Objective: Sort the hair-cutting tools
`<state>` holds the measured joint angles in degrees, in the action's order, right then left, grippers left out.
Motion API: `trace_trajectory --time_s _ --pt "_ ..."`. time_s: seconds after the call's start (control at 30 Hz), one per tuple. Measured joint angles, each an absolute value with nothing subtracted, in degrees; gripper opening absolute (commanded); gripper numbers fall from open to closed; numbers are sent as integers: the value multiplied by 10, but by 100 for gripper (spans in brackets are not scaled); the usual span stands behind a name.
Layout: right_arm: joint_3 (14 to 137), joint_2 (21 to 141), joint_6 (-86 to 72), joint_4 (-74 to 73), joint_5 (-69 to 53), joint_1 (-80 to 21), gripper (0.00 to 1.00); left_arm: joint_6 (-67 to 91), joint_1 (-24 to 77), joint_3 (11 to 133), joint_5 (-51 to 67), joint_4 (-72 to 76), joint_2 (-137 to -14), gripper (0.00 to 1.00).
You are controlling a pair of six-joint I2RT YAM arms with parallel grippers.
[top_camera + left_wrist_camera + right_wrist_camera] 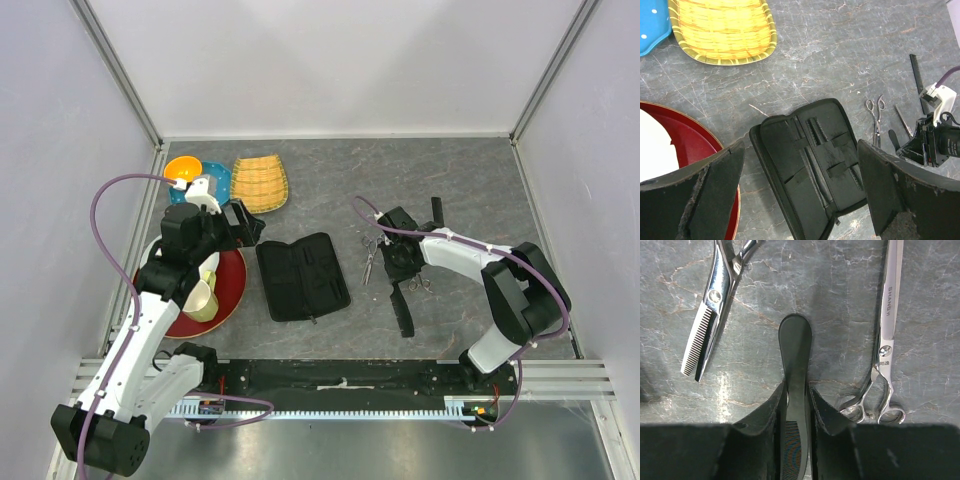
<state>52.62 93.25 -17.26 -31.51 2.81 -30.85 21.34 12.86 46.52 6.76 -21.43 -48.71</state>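
Note:
My right gripper [797, 386] is low over the table, its fingers pressed against both sides of a narrow black comb [795, 340] that lies flat. Toothed silver thinning scissors [710, 315] lie to the comb's left and plain silver scissors [885, 340] to its right. From above, the right gripper [400, 272] sits between the two scissors [370, 258] [421, 286], with the comb [403, 315] trailing toward me. A second slim black comb [917, 75] lies farther back. The left gripper [800, 150] hangs open and empty above the open black zip case [810, 170].
A red plate [238, 285] with a yellow cup [203, 297] on it lies under the left arm. Behind it are a woven yellow basket tray [260, 183], a blue dish [215, 175] and an orange bowl [182, 170]. White walls enclose the grey table.

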Motion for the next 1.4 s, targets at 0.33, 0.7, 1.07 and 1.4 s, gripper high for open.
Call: trace_trajectory --time_s 0.33,0.7,1.07,1.4 --pt "526 933 -198 -314 31 -309 21 213 129 465 67 -224 -487 100" --pt "538 946 -209 -326 38 -310 32 213 129 469 66 -238 -491 99" --pt "563 971 -208 -353 43 -310 9 213 129 469 66 -239 -491 100" --pt "566 964 -208 -357 49 -314 4 213 128 498 32 -282 -534 100"
